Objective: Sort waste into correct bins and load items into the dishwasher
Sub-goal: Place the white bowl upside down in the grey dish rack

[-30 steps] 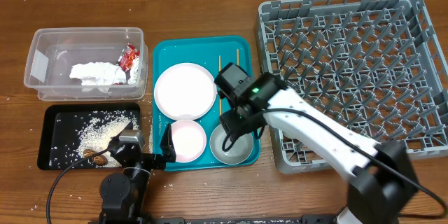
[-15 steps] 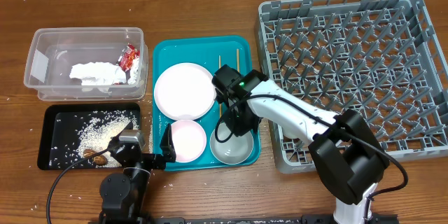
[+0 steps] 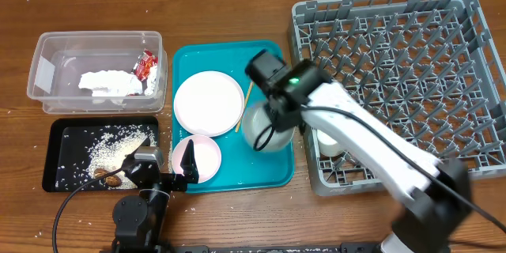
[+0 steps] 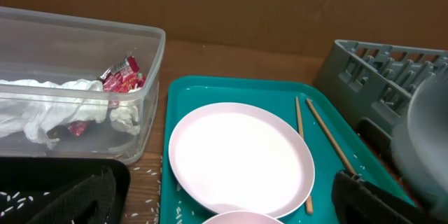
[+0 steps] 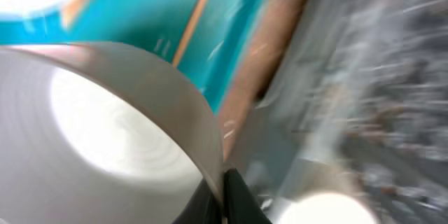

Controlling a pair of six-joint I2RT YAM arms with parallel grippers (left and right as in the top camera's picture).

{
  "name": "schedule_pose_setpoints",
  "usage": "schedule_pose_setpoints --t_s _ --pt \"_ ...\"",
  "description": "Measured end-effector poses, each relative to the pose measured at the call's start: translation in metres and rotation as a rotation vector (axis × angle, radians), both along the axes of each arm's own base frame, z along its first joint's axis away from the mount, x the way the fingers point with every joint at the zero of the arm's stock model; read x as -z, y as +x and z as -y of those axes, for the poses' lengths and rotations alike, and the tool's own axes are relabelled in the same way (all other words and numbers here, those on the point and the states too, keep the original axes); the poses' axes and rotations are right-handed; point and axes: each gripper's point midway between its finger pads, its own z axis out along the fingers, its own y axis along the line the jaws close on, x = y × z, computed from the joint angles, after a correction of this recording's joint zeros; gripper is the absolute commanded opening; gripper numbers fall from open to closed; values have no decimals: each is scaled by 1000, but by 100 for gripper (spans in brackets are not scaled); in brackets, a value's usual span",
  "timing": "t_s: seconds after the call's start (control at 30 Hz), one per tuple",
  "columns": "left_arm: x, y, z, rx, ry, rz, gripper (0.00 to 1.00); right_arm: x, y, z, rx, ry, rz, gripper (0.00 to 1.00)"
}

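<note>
My right gripper (image 3: 271, 124) is shut on the rim of the white bowl (image 3: 263, 129), which hangs tilted above the right side of the teal tray (image 3: 229, 54). In the right wrist view the black fingertips (image 5: 234, 194) pinch the bowl's wall (image 5: 105, 133). The white plate (image 3: 208, 103), the pink bowl (image 3: 198, 158) and a chopstick (image 3: 243, 111) lie on the tray. My left gripper (image 3: 168, 172) stands open at the tray's front left, nothing between its fingers (image 4: 374, 199). The grey dish rack (image 3: 403, 71) is on the right.
The clear tub (image 3: 47, 47) at the back left holds a white napkin (image 3: 107, 83) and a red wrapper (image 3: 145, 66). In front of it, the black tray (image 3: 63, 130) holds rice (image 3: 107, 150) and brown scraps. A white cup (image 3: 328, 141) sits in the rack's near corner.
My right gripper has shut on the white bowl's rim and raised it from the tray's front right corner toward the back. The pink bowl and the chopsticks have shifted slightly.
</note>
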Motion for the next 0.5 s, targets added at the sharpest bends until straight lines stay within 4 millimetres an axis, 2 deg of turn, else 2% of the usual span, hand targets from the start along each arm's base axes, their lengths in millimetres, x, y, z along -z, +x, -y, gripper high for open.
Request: schedule_pose_setpoints --t_s 0.1,0.17,0.27,0.4,0.5 --pt "0 0 0 0 0 0 100 -57 20 36 206 -39 269 4" --pt "0 0 0 0 0 0 100 -87 28 63 334 -73 419 4" --pt "0 0 0 0 0 0 100 -117 39 103 505 -147 597 4" --pt "0 0 0 0 0 0 100 -128 55 160 691 -279 713 4" --pt "0 0 0 0 0 0 100 -119 61 218 839 -413 717 4"
